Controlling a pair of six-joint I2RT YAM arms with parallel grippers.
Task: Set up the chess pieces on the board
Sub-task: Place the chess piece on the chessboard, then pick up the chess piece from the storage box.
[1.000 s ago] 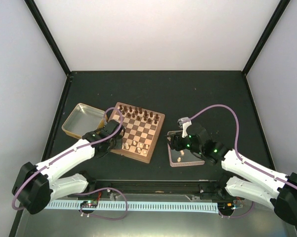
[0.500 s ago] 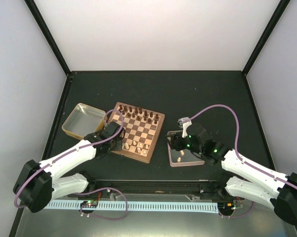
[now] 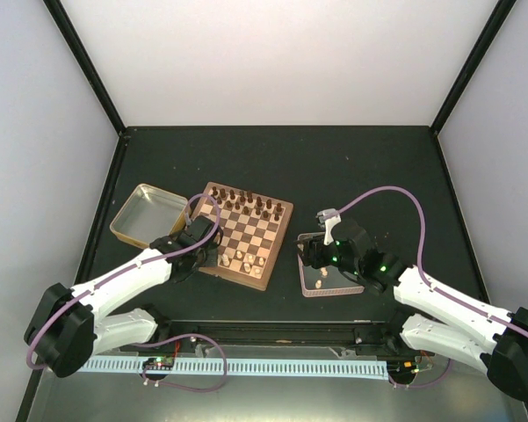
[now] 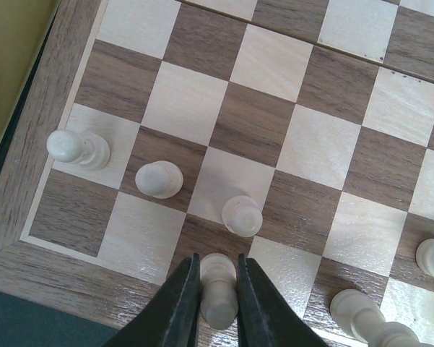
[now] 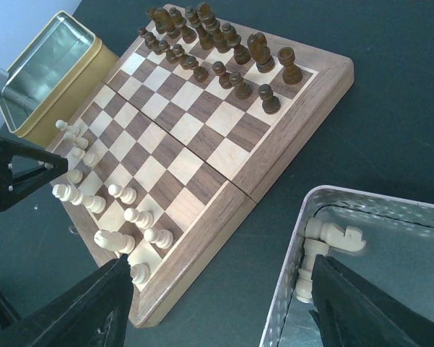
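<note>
My left hand [image 4: 218, 260] is at the near left corner of the board [image 4: 254, 123], closed on one pale piece [image 4: 218, 296].

The piece stands on a square of the nearest row, so I judge this placing is almost done. The pieces are smooth turned wood with round heads, and the board shows fine grain. My right hand [image 5: 220, 264] has not moved and hangs partly open over the shiny tray [image 5: 303, 210].

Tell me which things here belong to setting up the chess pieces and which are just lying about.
In the job: pale chess pieces, board, left gripper clamped on one piece, tray with more pieces.
Lying about: yellow-rimmed tin.
</note>
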